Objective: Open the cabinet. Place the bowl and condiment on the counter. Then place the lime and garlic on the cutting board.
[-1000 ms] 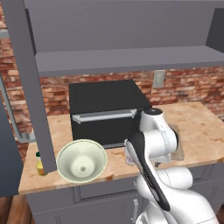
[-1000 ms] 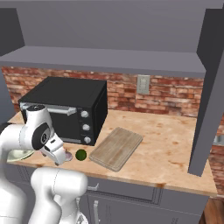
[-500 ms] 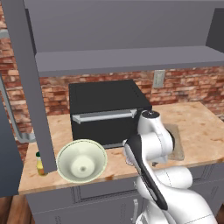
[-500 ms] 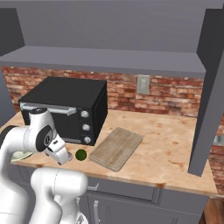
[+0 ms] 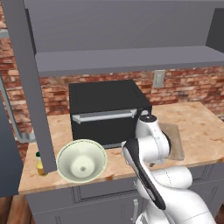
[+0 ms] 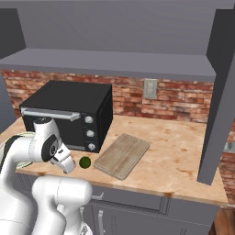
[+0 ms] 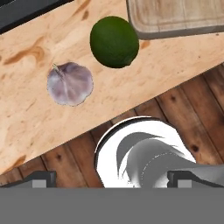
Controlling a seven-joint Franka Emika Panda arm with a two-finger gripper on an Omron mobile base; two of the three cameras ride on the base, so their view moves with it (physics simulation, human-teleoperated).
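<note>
The lime (image 7: 114,41) lies on the counter (image 7: 26,118) just beside the cutting board (image 7: 175,15), with the garlic (image 7: 70,83) near it. The gripper (image 7: 109,179) hangs above them, its jaws wide apart and empty. The lime looks light, firm and smooth (it may roll), so I would grasp it across its middle; the garlic seems papery and more fragile.

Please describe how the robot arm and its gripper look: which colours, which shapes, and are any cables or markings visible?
The arm is glossy white, built of rounded, bulbous segments, with dark bands and dark round caps at the joints. Its gripper is a compact white block with dark patches; in the hand view the two jaws end in small, dark, squarish tips. No loose cables or readable markings can be seen.
</note>
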